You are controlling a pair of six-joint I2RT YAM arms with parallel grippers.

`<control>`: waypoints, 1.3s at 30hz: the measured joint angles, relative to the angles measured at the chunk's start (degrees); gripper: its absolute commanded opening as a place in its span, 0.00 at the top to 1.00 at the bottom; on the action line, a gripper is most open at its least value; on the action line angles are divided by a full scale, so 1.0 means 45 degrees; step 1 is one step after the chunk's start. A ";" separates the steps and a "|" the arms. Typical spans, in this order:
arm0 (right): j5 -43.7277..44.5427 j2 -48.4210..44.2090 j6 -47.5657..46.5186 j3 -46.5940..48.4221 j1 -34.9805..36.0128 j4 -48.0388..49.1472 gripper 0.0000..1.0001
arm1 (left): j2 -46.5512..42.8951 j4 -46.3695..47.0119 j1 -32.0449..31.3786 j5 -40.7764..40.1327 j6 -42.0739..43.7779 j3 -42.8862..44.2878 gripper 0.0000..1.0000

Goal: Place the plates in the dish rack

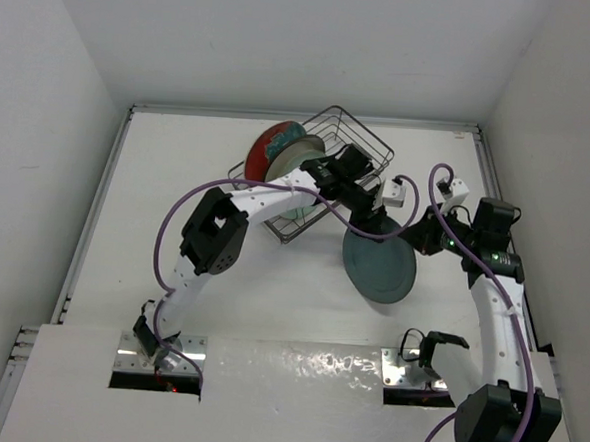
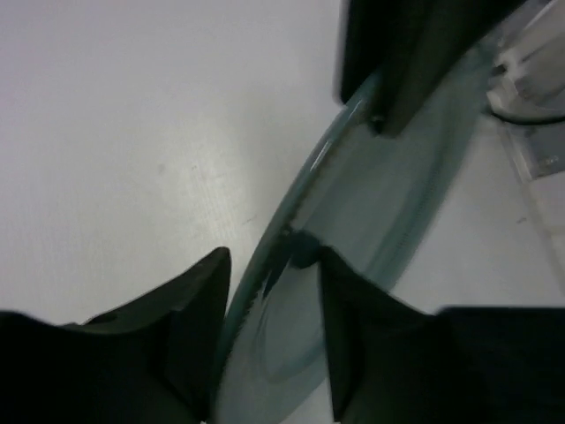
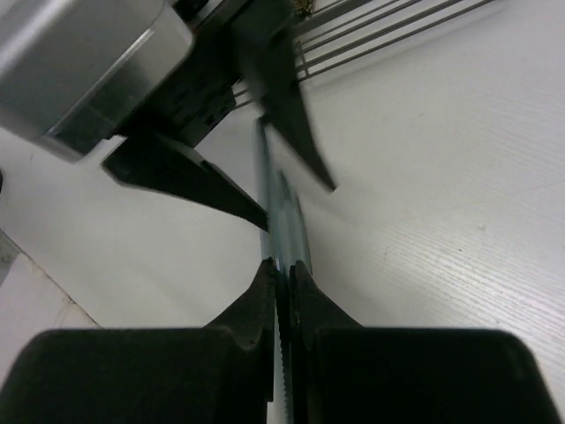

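The grey-teal plate [image 1: 380,271] is held on edge over the table, just right of the dish rack [image 1: 365,145]. My right gripper [image 1: 419,237] is shut on its rim; in the right wrist view the jaws [image 3: 282,265] pinch the plate [image 3: 281,212], which shows edge-on. My left gripper [image 1: 370,218] is open, with its fingers on either side of the same plate's rim [image 2: 371,194] [image 2: 274,256]. The red plate [image 1: 270,144] and a pale plate [image 1: 295,159] stand upright in the rack's left end. The left arm hides part of the rack.
The rack sits skewed at the table's far middle, and its wires show in the right wrist view [image 3: 388,35]. White walls close in the table on the left, back and right. Purple cables loop over both arms [image 1: 175,224].
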 measured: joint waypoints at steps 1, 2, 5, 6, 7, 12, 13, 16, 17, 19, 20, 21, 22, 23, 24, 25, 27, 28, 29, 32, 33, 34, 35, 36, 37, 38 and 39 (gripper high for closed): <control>0.0092 -0.0024 -0.0029 0.0000 0.0000 0.0136 1.00 | 0.0000 -0.0141 -0.0024 0.0228 0.0219 0.0005 0.94; 0.0141 -0.0029 -0.0083 0.0000 -0.0044 0.0223 1.00 | -0.0034 -0.0442 -0.0019 0.0476 0.0180 0.0034 1.00; -0.0078 -0.0107 -0.0432 0.0053 -0.0083 0.0369 1.00 | -0.0214 -0.1268 0.0131 0.1122 0.0423 0.0039 1.00; -0.0092 -0.0107 -0.0466 0.0073 -0.0049 0.0335 1.00 | -0.0257 -0.1389 0.0141 0.1049 0.0437 0.0039 1.00; -0.0087 -0.0107 -0.0466 0.0087 0.0010 0.0277 1.00 | -0.0311 -0.1540 0.0146 0.0947 0.0466 0.0039 1.00; 0.2113 -0.0345 0.0364 0.0306 0.0204 0.0078 0.36 | -0.0568 -0.2210 -0.0015 -0.0593 -0.0180 0.0364 1.00; 0.2822 -0.0447 0.0510 0.0447 0.0160 0.0102 0.33 | -0.0588 -0.2361 -0.0083 -0.1219 -0.0515 0.0554 1.00; 0.5455 -0.0986 0.1069 0.1064 0.0092 0.0175 0.20 | -0.0636 -0.2895 -0.0121 -0.2676 -0.1447 0.1234 1.00; 0.6305 -0.1205 0.1239 0.1277 0.0083 0.0219 0.19 | -0.0665 -0.3084 -0.0097 -0.3419 -0.1753 0.1394 1.00; 0.7975 -0.1593 0.1588 0.1710 0.0083 0.0248 0.18 | -0.0733 -0.3361 0.0044 -0.4313 -0.2123 0.1855 1.00; 0.8641 -0.1773 0.1753 0.1885 0.0083 0.0291 0.18 | -0.0782 -0.3517 0.0141 -0.4809 -0.2322 0.2074 1.00; 0.9233 -0.1943 0.1865 0.2016 0.0083 0.0379 0.18 | -0.0840 -0.3653 0.0228 -0.5255 -0.2511 0.2263 1.00; 0.9719 -0.2064 0.1967 0.2098 0.0083 0.0471 0.18 | -0.0903 -0.3832 0.0325 -0.5736 -0.2667 0.2526 1.00; 1.0234 -0.2171 0.2079 0.2161 0.0083 0.0559 0.18 | -0.0976 -0.3968 0.0413 -0.6115 -0.2793 0.2730 1.00; 1.0637 -0.2273 0.2161 0.2195 0.0083 0.0593 0.18 | -0.1073 -0.4148 0.0505 -0.6528 -0.2924 0.3002 1.00; 1.0924 -0.2307 0.2259 0.2205 0.0083 0.0612 0.18 | -0.1219 -0.4255 0.0578 -0.6863 -0.3016 0.3172 1.00; 1.1336 -0.2268 0.2429 0.2195 0.0083 0.0588 0.19 | -0.1681 -0.4308 0.0738 -0.7281 -0.3206 0.3245 1.00; 1.1419 -0.2249 0.2506 0.2186 0.0083 0.0588 0.19 | -0.1991 -0.4333 0.0811 -0.7451 -0.3264 0.3245 1.00; 1.1453 -0.2210 0.2574 0.2137 0.0083 0.0617 0.19 | -0.2327 -0.4367 0.0860 -0.7703 -0.3322 0.3240 1.00; 1.1472 -0.2161 0.2739 0.1855 0.0083 0.0607 0.19 | -0.3405 -0.4299 0.0869 -0.8699 -0.3283 0.3264 1.00; 1.1468 -0.2161 0.2769 0.1749 0.0083 0.0602 0.19 | -0.3696 -0.4284 0.0869 -0.9058 -0.3167 0.3322 1.00; 1.1468 -0.2161 0.2803 0.1671 0.0083 0.0602 0.19 | -0.3983 -0.4235 0.0869 -0.9496 -0.3011 0.3366 1.00; 1.1468 -0.2161 0.2817 0.1598 0.0083 0.0602 0.19 | -0.4255 -0.4148 0.0869 -0.9928 -0.2856 0.3371 1.00; 1.1468 -0.2157 0.2837 0.1540 0.0083 0.0602 0.19 | -0.4464 -0.4070 0.0869 -1.0336 -0.2720 0.3371 1.00; 1.1468 -0.2157 0.2846 0.1496 0.0083 0.0602 0.19 | -0.4605 -0.4007 0.0889 -1.0656 -0.2652 0.3361 1.00; 1.1468 -0.2157 0.2851 0.1467 0.0083 0.0607 0.19 | -0.4711 -0.3934 0.0928 -1.0919 -0.2589 0.3317 1.00; 1.1468 -0.2157 0.2851 0.1447 0.0083 0.0607 0.19 | -0.4804 -0.3857 0.0986 -1.1132 -0.2555 0.3230 1.00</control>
